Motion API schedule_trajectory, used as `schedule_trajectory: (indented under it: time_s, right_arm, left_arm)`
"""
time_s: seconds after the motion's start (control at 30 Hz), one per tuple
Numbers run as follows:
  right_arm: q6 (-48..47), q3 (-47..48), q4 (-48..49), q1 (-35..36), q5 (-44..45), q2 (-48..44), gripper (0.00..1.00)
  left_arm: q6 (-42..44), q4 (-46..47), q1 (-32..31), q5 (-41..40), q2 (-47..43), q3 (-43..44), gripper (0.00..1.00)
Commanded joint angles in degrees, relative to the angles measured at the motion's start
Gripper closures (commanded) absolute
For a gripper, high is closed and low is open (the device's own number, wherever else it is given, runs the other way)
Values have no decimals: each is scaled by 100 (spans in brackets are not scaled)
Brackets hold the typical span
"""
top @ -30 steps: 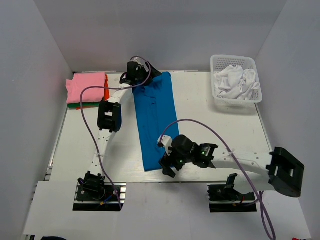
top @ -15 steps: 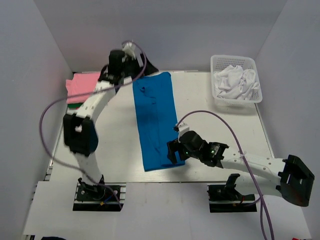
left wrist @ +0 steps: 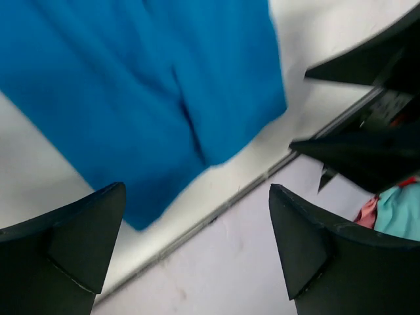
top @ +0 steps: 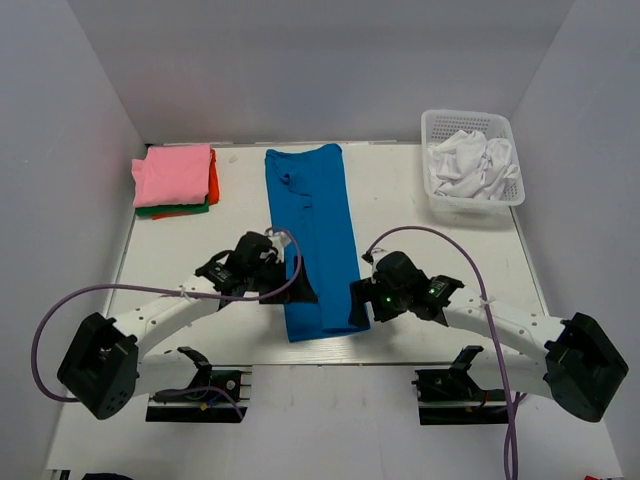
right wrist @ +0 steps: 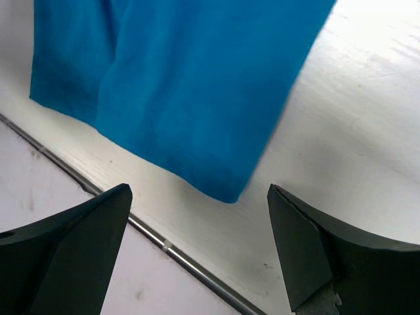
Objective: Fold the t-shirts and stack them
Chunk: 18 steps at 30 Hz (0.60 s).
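Observation:
A bright blue t-shirt (top: 312, 240) lies folded into a long narrow strip down the middle of the table. Its near hem shows in the left wrist view (left wrist: 131, 85) and the right wrist view (right wrist: 177, 79). My left gripper (top: 303, 292) is low at the strip's near left edge, open and empty (left wrist: 197, 226). My right gripper (top: 356, 306) is at the near right corner, also open and empty (right wrist: 197, 226), with that corner just ahead of its fingers. A folded stack, pink t-shirt (top: 173, 174) on orange-red and green ones, sits at the back left. White t-shirts (top: 470, 165) lie crumpled in the basket.
A white lattice basket (top: 433, 125) stands at the back right. The table's near edge with its metal strip (right wrist: 164, 246) runs just below both grippers. Grey walls close in the left, back and right sides.
My left arm has swung from the shirt's far end at the back down to its near left edge. The right gripper has shifted right to the near right corner. The blue shirt lies still.

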Motion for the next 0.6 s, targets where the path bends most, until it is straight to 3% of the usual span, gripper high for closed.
schedule_trajectory:
  time_s: [0.0, 0.2, 0.3, 0.43, 0.5, 0.57]
  right_arm:
    - [-103, -115, -92, -144, -695, 156, 10]
    - [-24, -300, -4, -302, -907, 253, 10]
    - [63, -379, 172, -417, -1020, 411, 10]
    - [134, -467, 383, -452, -1021, 569, 13]
    - [178, -432, 374, -452, -1030, 657, 19]
    - [169, -406, 374, -452, -1082, 701, 26]
  left_arm:
    - [-400, -1071, -429, -420, -219, -18, 0]
    - [-524, -1941, -905, -823, 818, -45, 7]
    - [-463, -1926, -1037, -1132, 890, 16, 9]
    - [-392, -1811, -1107, -1255, 1284, 166, 23]
    - [-392, -1653, -1212, -1185, 1408, 166, 29]
    - [-330, -1468, -1265, -1000, 1496, 43, 42]
